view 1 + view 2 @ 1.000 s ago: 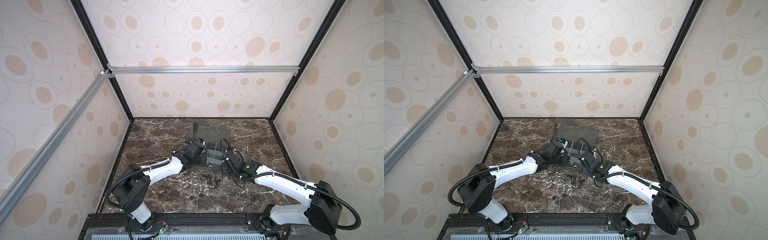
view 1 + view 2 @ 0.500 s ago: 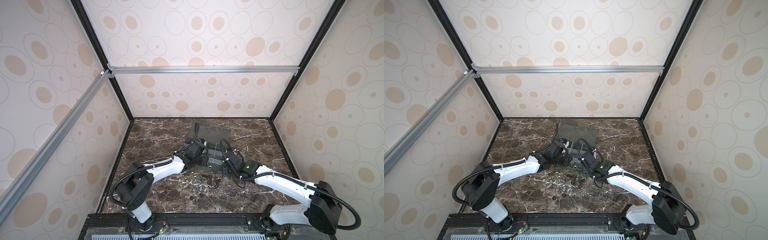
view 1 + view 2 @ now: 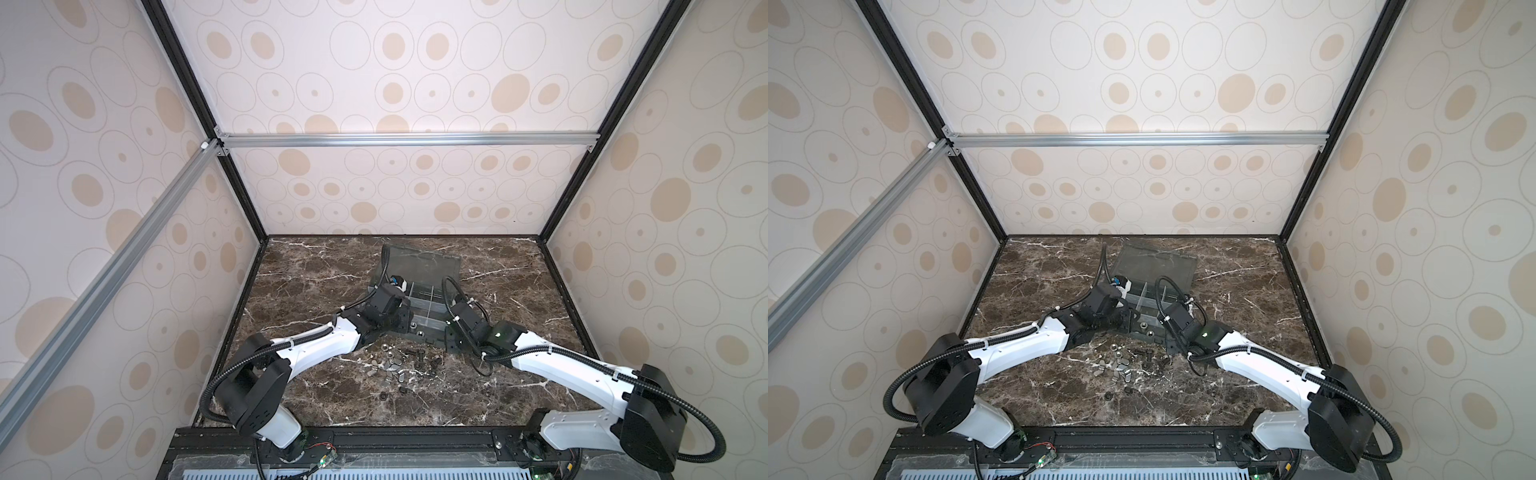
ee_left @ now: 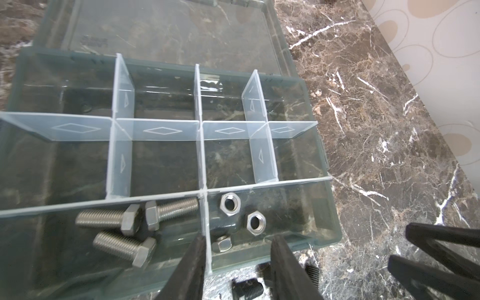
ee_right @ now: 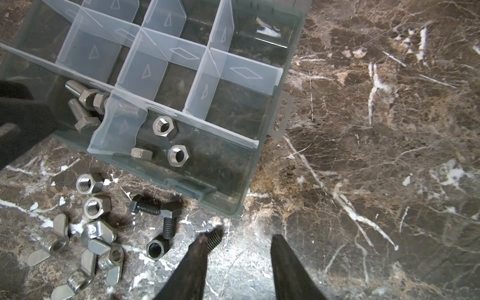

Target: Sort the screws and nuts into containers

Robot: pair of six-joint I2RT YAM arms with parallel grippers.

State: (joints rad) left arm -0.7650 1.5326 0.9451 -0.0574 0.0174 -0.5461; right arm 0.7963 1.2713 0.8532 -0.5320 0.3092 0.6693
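**A:** Where do the silver screws [image 4: 124, 246] lie, and how do they point?

**B:** Three lie flat in a front cell of the organizer box [image 4: 335, 226]. Two run roughly along the front wall, heads side by side and shafts pointing apart. The third lies slanted, its head nearer that wall.

**A:** And the hex nuts [image 4: 255, 223]?

**B:** Three sit in the next cell, across one divider [image 4: 202, 215]. Two lie flat with their holes up and one stands on edge by the front wall. More lie loose on the marble tabletop [image 3: 332, 270] just in front of the box, among wing nuts [image 5: 98, 233] and black screws [image 5: 145, 206]. One black screw lies roughly along the box front; another is square to it, head toward the box.

**A:** The grippers?

**B:** The left gripper [image 4: 239, 240] hangs over the nut cell's front edge, jaws apart, holding nothing. The right gripper [image 5: 241, 237] hovers over bare marble beside the loose pile, jaws apart and empty; a black threaded end shows just beside one finger.

**A:** The room?

**B:** The marble is dark brown with white veins. The lid [image 4: 168, 31] is open behind the box. Cream wall panels [image 3: 395, 83] with tan ovals stand around, crossed by aluminium rails [image 3: 407, 139].
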